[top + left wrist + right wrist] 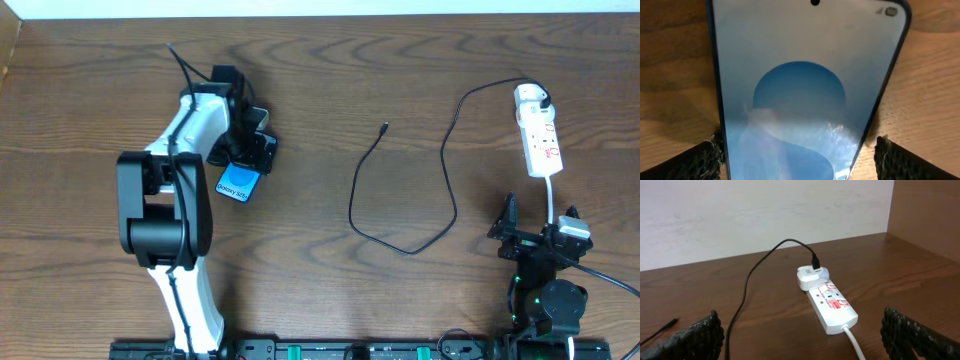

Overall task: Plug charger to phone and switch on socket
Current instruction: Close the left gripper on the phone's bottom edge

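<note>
our left gripper (799,149) sits apart astride the phone (805,60), right gripper (801,324) apart too; a skewed squeeze could spin the phone.

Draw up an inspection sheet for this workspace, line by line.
Surface: brown wood-grain table.
Job's things: slim black-edged smartphone with lit blue screen, flat at the left; white power strip with red switch marks at the far right; thin black charger cable, its white plug head seated in the strip, its free tip loose mid-table, not in the phone.
Clutter: nothing seen.
Grippers: left gripper open, fingers either side of the phone; right gripper open, empty, short of the strip.
Cables: the strip's thick white cord runs back toward the right gripper.
Surroundings: pale wall behind the table; wooden side panel at the right.
</note>
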`<state>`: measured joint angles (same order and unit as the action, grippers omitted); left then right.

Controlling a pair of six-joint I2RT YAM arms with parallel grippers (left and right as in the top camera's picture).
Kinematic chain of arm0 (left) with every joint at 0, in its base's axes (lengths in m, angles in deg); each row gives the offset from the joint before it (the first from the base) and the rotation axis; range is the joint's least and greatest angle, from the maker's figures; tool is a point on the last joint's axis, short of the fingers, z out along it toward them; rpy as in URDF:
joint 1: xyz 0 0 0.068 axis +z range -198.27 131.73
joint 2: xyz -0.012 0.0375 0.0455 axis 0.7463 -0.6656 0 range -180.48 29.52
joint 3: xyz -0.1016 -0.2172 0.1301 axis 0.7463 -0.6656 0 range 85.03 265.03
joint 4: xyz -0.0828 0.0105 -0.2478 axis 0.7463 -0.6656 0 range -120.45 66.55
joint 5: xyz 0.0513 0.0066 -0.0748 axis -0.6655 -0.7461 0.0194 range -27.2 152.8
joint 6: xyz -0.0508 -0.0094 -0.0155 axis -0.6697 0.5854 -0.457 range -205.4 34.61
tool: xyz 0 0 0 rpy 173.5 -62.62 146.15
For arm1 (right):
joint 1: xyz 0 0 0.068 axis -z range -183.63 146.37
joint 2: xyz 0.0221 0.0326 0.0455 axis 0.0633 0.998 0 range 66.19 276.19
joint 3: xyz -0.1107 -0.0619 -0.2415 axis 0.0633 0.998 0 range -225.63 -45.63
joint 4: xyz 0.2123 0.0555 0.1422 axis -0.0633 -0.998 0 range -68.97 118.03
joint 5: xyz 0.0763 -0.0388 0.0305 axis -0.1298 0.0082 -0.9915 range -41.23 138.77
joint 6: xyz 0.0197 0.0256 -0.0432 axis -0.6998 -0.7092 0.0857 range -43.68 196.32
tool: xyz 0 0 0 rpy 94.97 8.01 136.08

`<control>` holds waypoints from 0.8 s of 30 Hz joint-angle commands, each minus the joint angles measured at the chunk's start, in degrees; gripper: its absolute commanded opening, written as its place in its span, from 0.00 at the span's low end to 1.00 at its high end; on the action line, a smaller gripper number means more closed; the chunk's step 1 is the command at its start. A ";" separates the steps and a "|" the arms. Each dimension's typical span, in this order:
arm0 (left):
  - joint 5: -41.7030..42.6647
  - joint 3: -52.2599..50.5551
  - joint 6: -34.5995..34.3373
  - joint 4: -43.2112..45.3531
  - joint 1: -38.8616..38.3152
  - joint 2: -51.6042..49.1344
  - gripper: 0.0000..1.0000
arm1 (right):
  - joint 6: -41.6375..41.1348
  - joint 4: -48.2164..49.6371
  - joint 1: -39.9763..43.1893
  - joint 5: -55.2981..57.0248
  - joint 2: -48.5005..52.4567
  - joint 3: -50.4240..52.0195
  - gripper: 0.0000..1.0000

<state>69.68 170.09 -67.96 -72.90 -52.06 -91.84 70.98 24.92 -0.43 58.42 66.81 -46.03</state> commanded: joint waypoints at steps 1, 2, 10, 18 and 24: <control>-2.03 -4.39 -2.40 1.60 -0.59 -4.98 0.96 | 0.94 -0.15 -0.31 -0.13 -0.35 0.11 0.99; -2.01 -4.52 -2.40 1.77 -0.59 -4.98 0.96 | 0.92 -0.15 -0.31 -0.13 -0.35 0.11 0.99; -1.86 -5.03 -2.78 2.19 -0.59 -4.98 0.96 | 0.92 -0.13 -0.31 -0.13 -0.35 0.11 0.99; 0.17 -5.03 -2.78 1.92 -0.57 -4.98 0.97 | 0.94 -0.15 -0.31 -0.13 -0.35 0.11 0.99; -0.09 -5.03 -2.69 1.62 -0.57 -4.98 0.96 | 0.94 -0.15 -0.31 -0.13 -0.35 0.11 0.99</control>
<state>66.88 168.76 -70.24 -71.17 -53.31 -91.36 70.98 24.92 -0.43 58.42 66.81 -46.03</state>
